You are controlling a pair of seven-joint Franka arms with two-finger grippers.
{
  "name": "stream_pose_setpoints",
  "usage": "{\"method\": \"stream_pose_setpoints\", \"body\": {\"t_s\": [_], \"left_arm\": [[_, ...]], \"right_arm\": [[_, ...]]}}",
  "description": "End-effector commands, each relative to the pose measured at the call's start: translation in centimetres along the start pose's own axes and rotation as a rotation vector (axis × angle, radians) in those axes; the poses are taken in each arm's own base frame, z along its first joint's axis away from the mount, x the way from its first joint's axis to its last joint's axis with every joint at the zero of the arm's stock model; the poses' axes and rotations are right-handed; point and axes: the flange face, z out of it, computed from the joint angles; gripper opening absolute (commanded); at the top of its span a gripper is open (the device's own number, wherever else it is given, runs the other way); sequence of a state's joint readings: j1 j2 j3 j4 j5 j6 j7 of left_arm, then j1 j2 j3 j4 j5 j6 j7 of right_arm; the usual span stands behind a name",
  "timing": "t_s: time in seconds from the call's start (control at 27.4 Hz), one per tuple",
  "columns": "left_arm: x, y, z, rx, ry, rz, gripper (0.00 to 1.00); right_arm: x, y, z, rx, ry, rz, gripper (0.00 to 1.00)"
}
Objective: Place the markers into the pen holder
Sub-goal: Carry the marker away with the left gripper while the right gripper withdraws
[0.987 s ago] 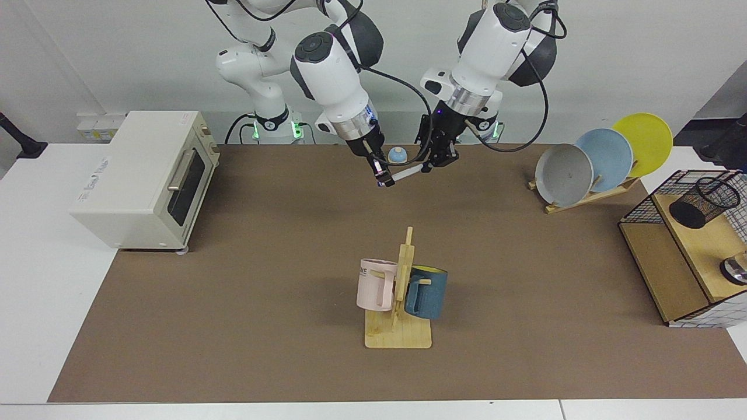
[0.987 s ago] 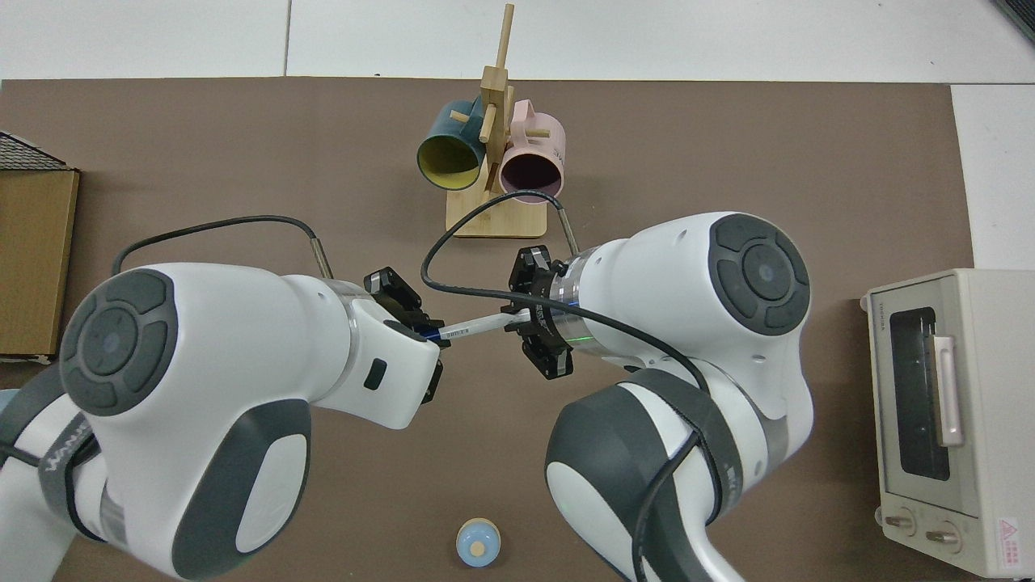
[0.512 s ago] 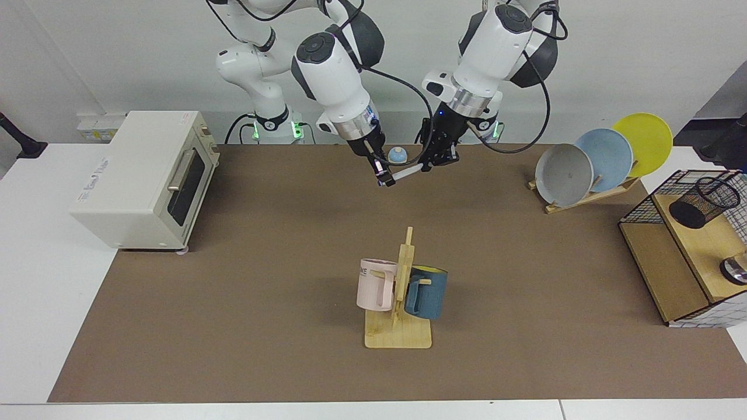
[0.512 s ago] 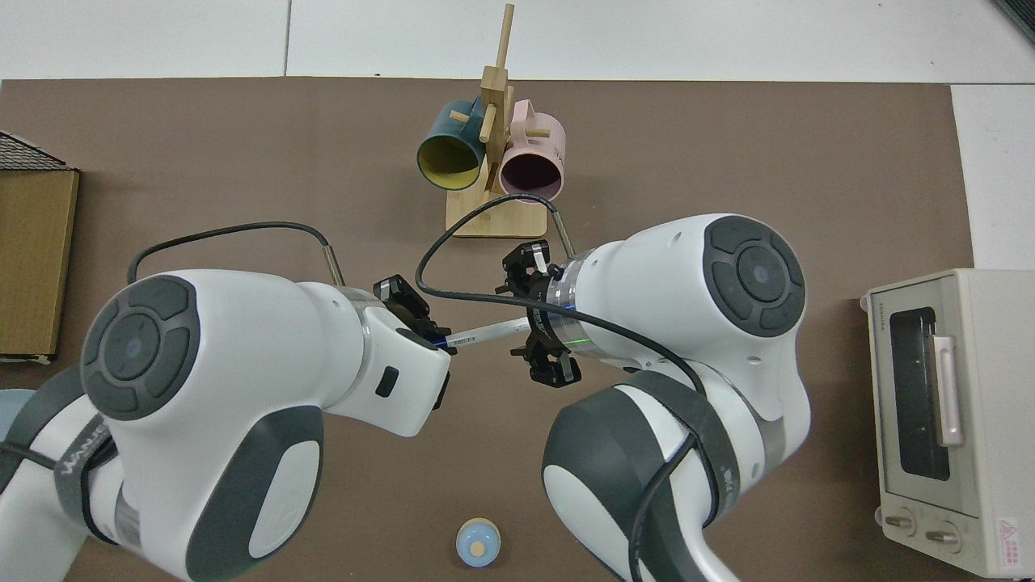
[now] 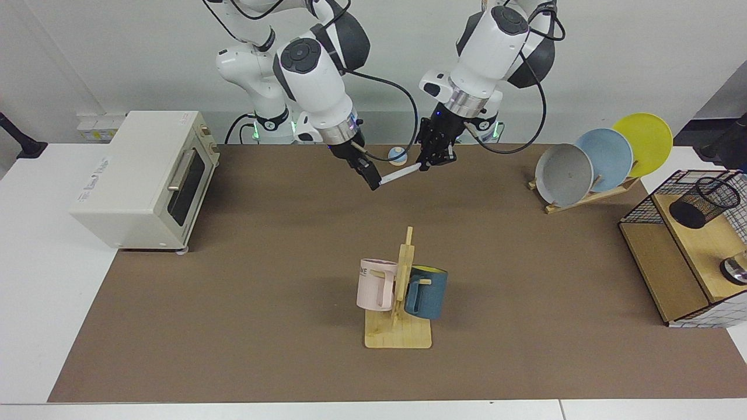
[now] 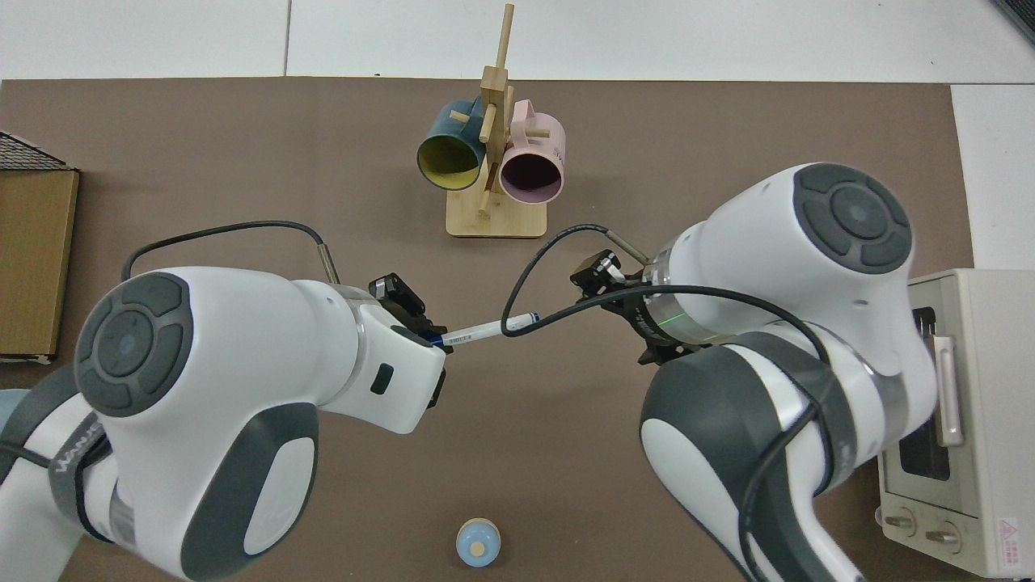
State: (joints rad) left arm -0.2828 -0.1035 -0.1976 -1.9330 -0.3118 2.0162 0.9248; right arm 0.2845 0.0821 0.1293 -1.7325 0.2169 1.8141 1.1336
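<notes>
The white marker (image 5: 400, 174) with its blue end hangs slanted in the air over the back of the brown mat. My left gripper (image 5: 426, 164) is shut on its upper end; in the top view the same gripper (image 6: 433, 338) pinches the blue end of the marker (image 6: 485, 330). My right gripper (image 5: 371, 178) stands open just left of the marker's lower tip, and the top view shows it apart from the pen. The black mesh pen holder (image 5: 703, 204) stands on the wooden shelf at the far right, away from both grippers.
A wooden mug rack (image 5: 400, 335) with a pink and a blue mug stands mid-table. A toaster oven (image 5: 146, 175) is at the left, a plate rack (image 5: 601, 157) at the back right. A small blue knob-like object (image 5: 398, 154) lies behind the grippers. The wire-grid shelf box (image 5: 671, 256) holds the pen holder.
My right gripper has let go of the marker and drawn back toward the toaster side. The left gripper keeps the marker, nearly still.
</notes>
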Motion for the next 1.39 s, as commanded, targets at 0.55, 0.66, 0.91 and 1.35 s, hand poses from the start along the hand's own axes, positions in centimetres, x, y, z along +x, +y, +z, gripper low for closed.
{"method": "stream_pose_setpoints", "body": {"t_s": [0.55, 0.66, 0.91, 1.35], "left_arm": [[-2.0, -0.2, -0.3, 0.045, -0.106, 0.020, 0.00], [-2.8, -0.7, -0.6, 0.050, -0.153, 0.022, 0.00], [-6.2, -2.7, -2.7, 0.081, -0.351, 0.027, 0.00], [-11.0, -5.3, -5.5, 0.177, -0.647, 0.026, 0.00]], "right_arm": [[15.0, 11.7, -6.5, -0.172, 0.151, -0.699, 1.00], [16.3, 12.6, -5.2, -0.158, 0.174, -0.682, 1.00], [17.3, 13.0, -3.7, -0.141, 0.204, -0.669, 1.00], [17.9, 14.1, -5.1, -0.150, 0.188, -0.648, 1.00]]}}
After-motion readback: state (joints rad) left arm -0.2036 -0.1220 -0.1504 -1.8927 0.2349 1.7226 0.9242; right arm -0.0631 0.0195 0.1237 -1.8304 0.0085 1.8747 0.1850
